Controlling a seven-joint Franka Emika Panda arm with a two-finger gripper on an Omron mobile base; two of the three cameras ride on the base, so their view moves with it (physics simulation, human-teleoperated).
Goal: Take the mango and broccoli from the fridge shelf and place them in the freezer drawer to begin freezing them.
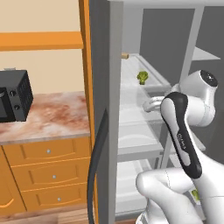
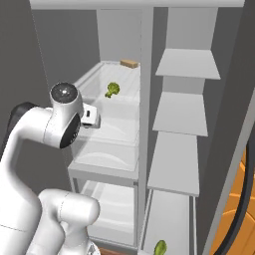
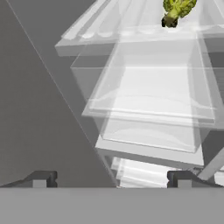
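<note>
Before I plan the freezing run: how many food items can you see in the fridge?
3: the broccoli on the fridge shelf, a tan block at that shelf's back, and the mango low in the right compartment. Others may be hidden.

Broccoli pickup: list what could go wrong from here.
1. The broccoli sits near the front edge of the fridge shelf, so the arm may clip the shelf's rim or the clear bin below when reaching in.
2. The small, bumpy floret could roll away from the open fingers.

Broccoli (image 2: pixel 112 89) on fridge shelf (image 2: pixel 94 74), block (image 2: pixel 129 63) behind; mango (image 2: pixel 160 247) far below.
</note>
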